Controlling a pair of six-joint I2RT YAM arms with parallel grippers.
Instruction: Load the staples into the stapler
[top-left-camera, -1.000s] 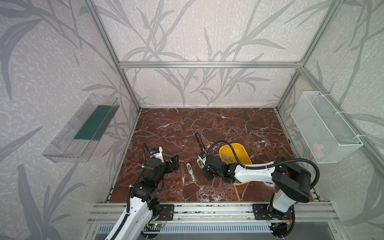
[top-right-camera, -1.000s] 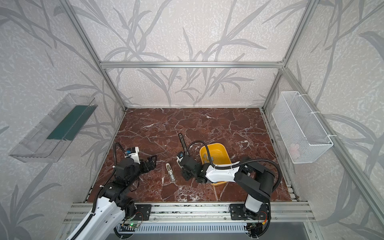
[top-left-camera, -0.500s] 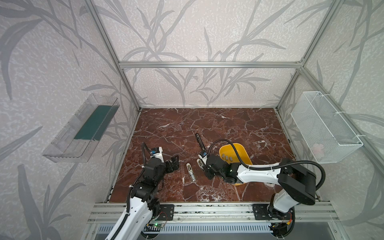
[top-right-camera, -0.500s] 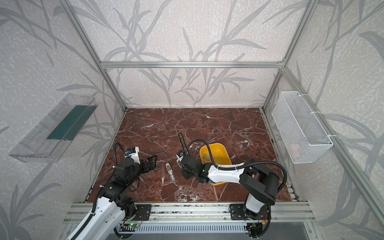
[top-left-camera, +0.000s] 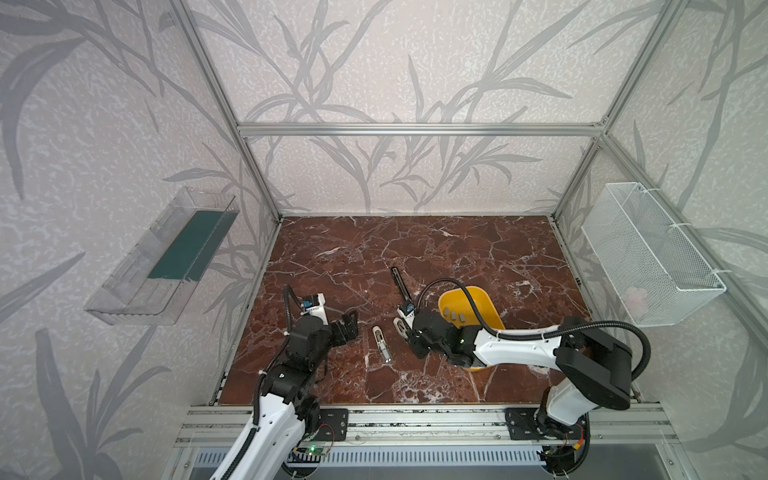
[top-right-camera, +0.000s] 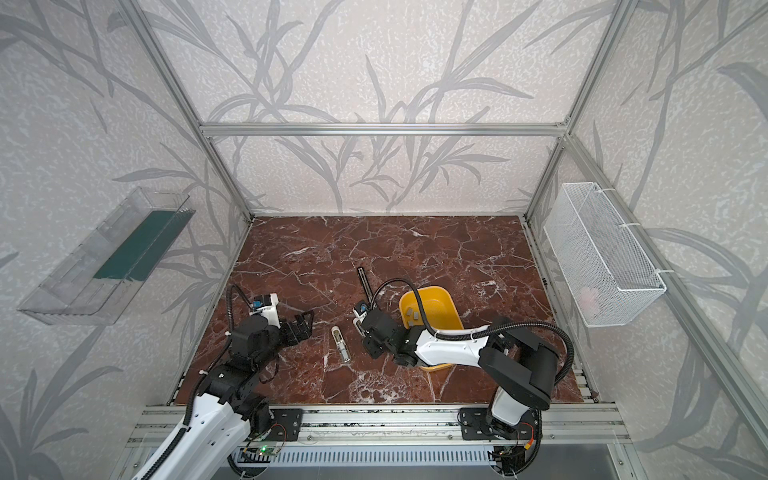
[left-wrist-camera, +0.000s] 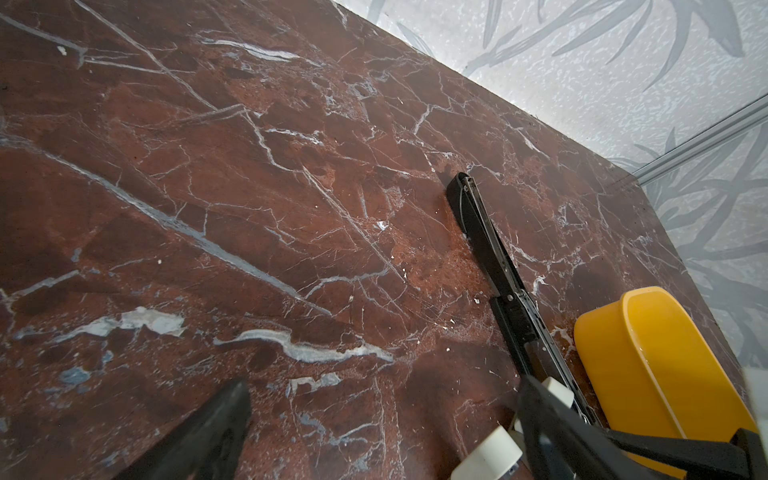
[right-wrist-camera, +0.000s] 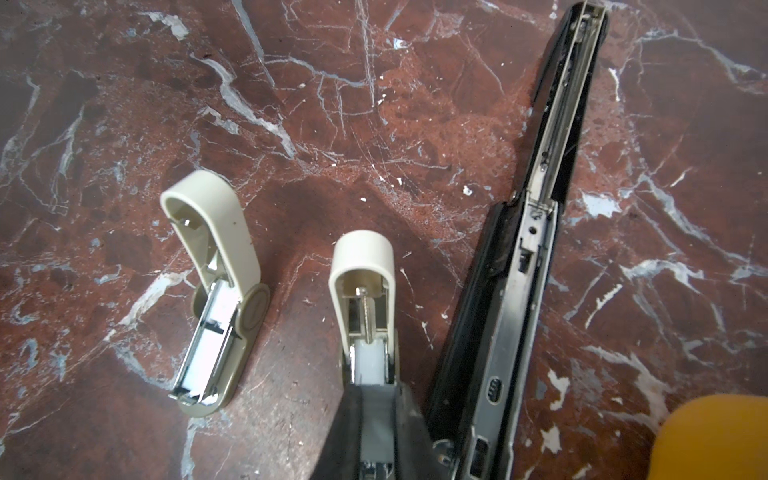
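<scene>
Showed the staples (top-left-camera: 454, 316) lying in the yellow tray (top-left-camera: 487, 300) (light, stiff, brittle strips, probably best pinched across the long edges), the left gripper (top-left-camera: 348, 327) spread wide, the right gripper (right-wrist-camera: 376, 403) pressed together against an open cream stapler (right-wrist-camera: 361, 257).

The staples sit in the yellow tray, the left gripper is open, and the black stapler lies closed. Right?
No: the black stapler lies opened out flat, as the right wrist view shows. The staples are in the yellow tray; the left gripper is open.
</scene>
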